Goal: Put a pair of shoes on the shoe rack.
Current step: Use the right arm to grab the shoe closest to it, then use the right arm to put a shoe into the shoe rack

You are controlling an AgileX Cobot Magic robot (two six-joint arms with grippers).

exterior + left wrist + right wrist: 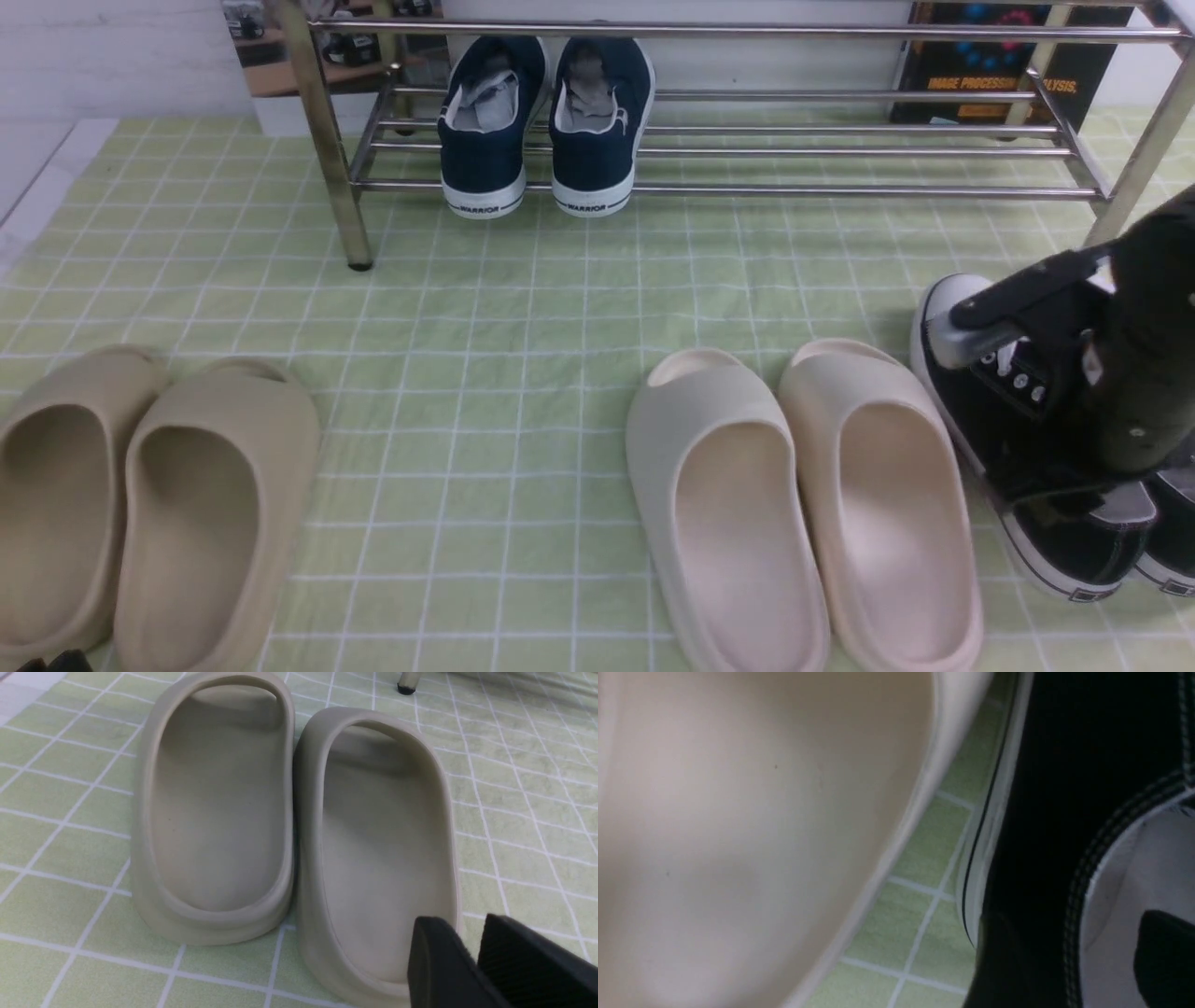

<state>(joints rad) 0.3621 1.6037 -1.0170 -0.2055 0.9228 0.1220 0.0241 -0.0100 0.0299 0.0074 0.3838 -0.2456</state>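
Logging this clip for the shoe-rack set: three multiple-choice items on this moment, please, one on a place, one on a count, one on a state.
1. Where do the navy sneakers stand? A. on the shoe rack's lower bars B. on its top bar C. off the rack
2. How many foam slides lie on the checked cloth? A. two B. four C. six
3. The black sneakers are: A. both on the rack B. one on it C. neither on it
Key: 1 A, their soles rest on the lower bars; 2 B, a tan pair at the left, a cream pair right of centre; 3 C, both lie at the right, short of the rack.
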